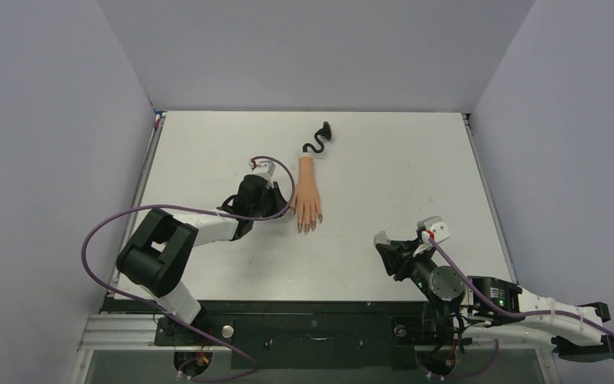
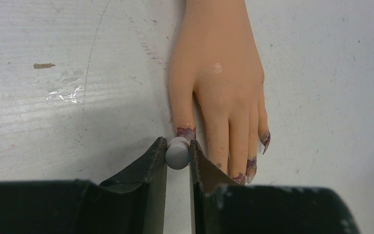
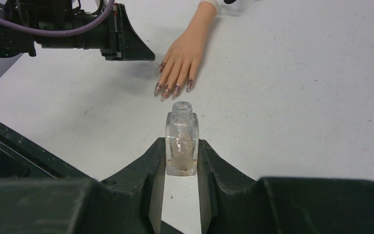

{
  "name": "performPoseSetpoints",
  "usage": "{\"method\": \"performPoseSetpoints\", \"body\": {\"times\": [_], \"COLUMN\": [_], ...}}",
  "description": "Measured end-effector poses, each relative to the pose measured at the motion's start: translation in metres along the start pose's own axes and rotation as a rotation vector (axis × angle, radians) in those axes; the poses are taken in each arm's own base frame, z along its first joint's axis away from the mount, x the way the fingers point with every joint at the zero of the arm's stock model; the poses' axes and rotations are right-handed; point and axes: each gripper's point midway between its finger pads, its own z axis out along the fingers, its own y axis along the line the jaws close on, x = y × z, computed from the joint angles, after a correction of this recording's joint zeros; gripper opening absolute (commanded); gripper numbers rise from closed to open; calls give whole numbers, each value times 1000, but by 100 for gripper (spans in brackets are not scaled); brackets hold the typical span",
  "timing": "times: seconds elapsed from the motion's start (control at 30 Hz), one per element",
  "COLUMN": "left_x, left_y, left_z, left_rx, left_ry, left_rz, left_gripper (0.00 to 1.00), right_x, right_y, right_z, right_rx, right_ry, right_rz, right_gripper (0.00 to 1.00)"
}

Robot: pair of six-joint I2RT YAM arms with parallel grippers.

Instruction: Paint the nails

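The peach mannequin hand point(image 1: 306, 196) lies palm down mid-table, its curly black stem point(image 1: 318, 142) behind it, its purplish nails point(image 1: 307, 227) towards me. My left gripper point(image 2: 178, 151) is shut on a grey round brush cap point(image 2: 177, 154), held right at the thumb nail point(image 2: 186, 132); the brush tip is hidden. The other nails point(image 2: 251, 165) show beside the right finger. My right gripper point(image 3: 181, 156) is shut on the clear polish bottle point(image 3: 180, 144), uncapped and upright above the table. The hand's nails point(image 3: 170, 89) show just beyond it.
The left arm's gripper body point(image 3: 121, 36) sits beside the mannequin hand in the right wrist view. The table's dark front edge point(image 3: 24, 146) runs at the lower left. Grey walls enclose the white table point(image 1: 416, 168).
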Motion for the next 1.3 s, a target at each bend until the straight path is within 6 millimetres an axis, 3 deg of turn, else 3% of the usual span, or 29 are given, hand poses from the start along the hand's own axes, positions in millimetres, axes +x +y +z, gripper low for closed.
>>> {"method": "performPoseSetpoints", "body": {"times": [0.37,0.77,0.97,1.3], "left_x": [13,0,1,-16], "left_y": [4,-6,-5,-11], "left_z": [-6,-19,-19,-12], "left_rx": [8,37,25,28], "left_ry": [25,-9,7,-14], "left_rz": [-1,2,2,-1], "left_gripper": [0,0,0,0], "right_x": [0,0,0,0], "right_y": [0,0,0,1], "right_z": [0,0,0,0], "right_rx": [0,-2,-2,-3], "right_ry": [0,0,-1,-1], "right_rz": [-1,-2,-2,0], "right_gripper": [0,0,0,0]}}
